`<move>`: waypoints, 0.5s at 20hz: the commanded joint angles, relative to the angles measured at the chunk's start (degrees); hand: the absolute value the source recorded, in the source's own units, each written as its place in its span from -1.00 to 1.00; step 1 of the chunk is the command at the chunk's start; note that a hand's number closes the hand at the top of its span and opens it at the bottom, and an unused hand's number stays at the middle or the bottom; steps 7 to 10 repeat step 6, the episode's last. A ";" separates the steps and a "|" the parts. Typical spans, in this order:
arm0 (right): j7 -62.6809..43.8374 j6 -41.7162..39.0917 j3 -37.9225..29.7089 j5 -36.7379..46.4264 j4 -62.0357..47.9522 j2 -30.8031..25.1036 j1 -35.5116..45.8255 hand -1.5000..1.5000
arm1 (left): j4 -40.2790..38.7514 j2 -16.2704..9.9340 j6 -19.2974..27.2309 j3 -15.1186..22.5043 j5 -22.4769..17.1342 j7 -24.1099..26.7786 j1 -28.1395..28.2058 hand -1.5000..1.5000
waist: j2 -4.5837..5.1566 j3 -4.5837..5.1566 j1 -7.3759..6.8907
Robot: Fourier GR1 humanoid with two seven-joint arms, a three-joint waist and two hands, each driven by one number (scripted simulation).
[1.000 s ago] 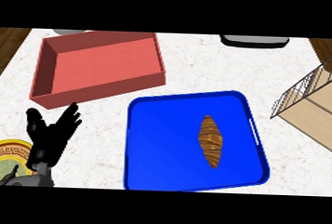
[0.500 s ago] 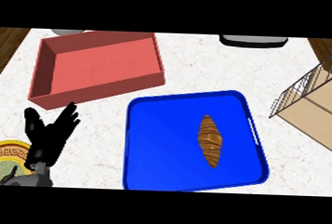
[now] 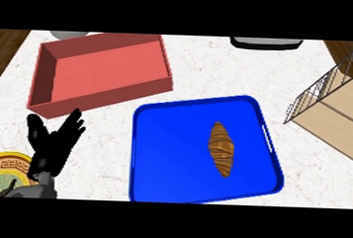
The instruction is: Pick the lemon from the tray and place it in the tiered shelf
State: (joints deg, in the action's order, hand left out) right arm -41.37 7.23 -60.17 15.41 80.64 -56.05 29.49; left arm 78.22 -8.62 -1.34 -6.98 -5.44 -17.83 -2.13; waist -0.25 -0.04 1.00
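Object on tray: what I see on my blue tray (image 3: 164, 155) is a brown, ridged croissant-shaped item (image 3: 221, 148), not a yellow lemon; it lies lengthwise, right of the tray's middle.
Relative to my hand: it sits at about three o'clock from my left hand (image 3: 53, 146), well apart, with the tray's left rim and bare blue floor between us.
Tiered shelf: the wire and wood shelf (image 3: 332, 104) shows at the right edge, around two o'clock from the tray, only partly in view.
Surface: white speckled counter (image 3: 203, 75), with dark wood showing at the top corners.
Other things: a red bin (image 3: 101, 71) stands at twelve o'clock from my hand, just above my fingertips; a yellow patterned plate (image 3: 4, 167) peeks in at my eight o'clock; a dark object (image 3: 265, 43) and a grey one (image 3: 67, 34) are cut off at the top edge.
Left hand: released, fingers straight and spread, pointing up towards the bin, holding nothing, resting at the lower left.
Right hand: not showing anywhere.
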 commanded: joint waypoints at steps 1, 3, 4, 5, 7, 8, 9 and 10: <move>2.41 -7.22 -11.41 -6.81 -0.76 -1.75 -7.03 -1.00 | -0.25 -2.57 -1.47 -2.61 -1.33 0.72 1.19 0.00 | -0.19 -0.02 0.79; 3.49 -10.27 -14.26 -9.60 -1.64 -3.39 -8.96 -1.00 | 1.25 -0.63 -0.28 -0.25 -0.08 -1.05 0.27 0.00 | -0.07 0.00 0.33; 2.89 -12.49 -15.51 -11.16 -0.55 -3.60 -10.07 -1.00 | -1.84 0.44 0.07 -0.26 0.68 2.62 0.40 0.00 | -0.03 0.03 0.43; 4.16 -13.29 -18.11 -11.04 -0.78 -2.82 -12.68 -1.00 | -0.05 1.60 1.67 0.63 1.33 1.13 0.66 0.00 | -0.04 0.01 0.39; 5.38 -14.92 -19.77 -13.13 -4.64 -6.49 -11.67 -1.00 | -4.23 2.19 1.57 1.08 2.36 3.64 -0.60 0.00 | 0.02 0.03 0.70; 5.38 -14.92 -19.77 -13.13 -4.64 -6.49 -11.67 -1.00 | -4.23 2.19 1.57 1.08 2.36 3.64 -0.60 0.00 | 0.02 0.03 0.70; 5.38 -14.92 -19.77 -13.13 -4.64 -6.49 -11.67 -1.00 | -4.23 2.19 1.57 1.08 2.36 3.64 -0.60 0.00 | 0.02 0.03 0.70; 5.38 -14.92 -19.77 -13.13 -4.64 -6.49 -11.67 -1.00 | -4.23 2.19 1.57 1.08 2.36 3.64 -0.60 0.00 | 0.02 0.03 0.70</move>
